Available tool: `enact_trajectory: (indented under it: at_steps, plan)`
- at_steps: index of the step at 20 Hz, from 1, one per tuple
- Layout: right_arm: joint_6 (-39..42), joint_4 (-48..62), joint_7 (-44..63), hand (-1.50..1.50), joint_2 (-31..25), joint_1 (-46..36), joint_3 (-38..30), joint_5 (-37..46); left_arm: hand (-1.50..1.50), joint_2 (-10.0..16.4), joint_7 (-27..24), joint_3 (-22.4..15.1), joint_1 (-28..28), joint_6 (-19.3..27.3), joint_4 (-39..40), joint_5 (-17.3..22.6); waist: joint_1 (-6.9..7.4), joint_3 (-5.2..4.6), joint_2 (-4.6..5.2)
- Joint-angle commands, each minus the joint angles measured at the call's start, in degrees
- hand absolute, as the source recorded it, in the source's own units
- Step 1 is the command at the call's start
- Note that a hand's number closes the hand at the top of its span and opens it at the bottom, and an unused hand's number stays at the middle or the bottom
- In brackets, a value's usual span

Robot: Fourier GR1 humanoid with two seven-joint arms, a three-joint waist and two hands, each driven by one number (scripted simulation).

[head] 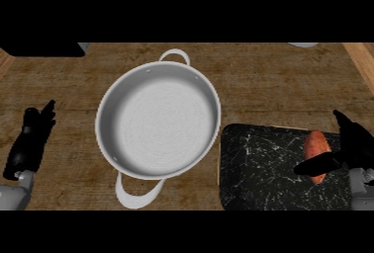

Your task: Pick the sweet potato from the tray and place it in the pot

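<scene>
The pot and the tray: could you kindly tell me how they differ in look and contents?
The pot is round, silver-grey and has two loop handles; the tray is squarish, black with white veining and shows no handles. The pot holds nothing, while the tray carries the sweet potato near its right side. The pot sits in the view's middle; the tray lies at the view's lower right. Both rest on the wooden counter.

Sweet potato (pixel 317 143) partly behind right hand (pixel 356 148) (its thumb), tray (pixel 256 173) cut off below
</scene>
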Motion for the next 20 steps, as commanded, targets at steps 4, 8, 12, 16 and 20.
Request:
enact_trajectory:
  at_steps: [4,8,12,16,20]
  plan:
    - [3.1,3.6,8.7,-1.5,1.9,-1.5,-1.9,2.3,0.0,-0.1,-1.0,1.9,2.0,-1.5,-0.2,-0.4,0.06,0.01,-0.07]
    - [3.9,7.7,8.4,-1.5,3.8,-2.5,-2.6,1.9,0.0,-1.1,-0.6,1.7,1.1,-1.3,0.1,-1.4,0.09,0.0,0.02]
    - [1.4,9.7,7.6,-1.5,7.6,-2.1,-1.6,4.8,0.0,-2.5,-1.7,2.3,1.4,-2.7,2.0,-1.0,0.05,0.0,0.07]
    - [3.5,9.3,6.2,-1.5,7.2,-1.0,-3.4,4.5,0.0,-2.4,-1.0,2.9,2.5,-2.0,-0.5,-2.8,-0.02,0.03,-0.08]
    - [5.0,6.8,7.4,-1.5,8.7,-1.0,-5.2,4.3,0.0,-3.4,-1.0,3.2,1.0,-1.8,0.9,-4.8,-0.52,0.0,-0.09]
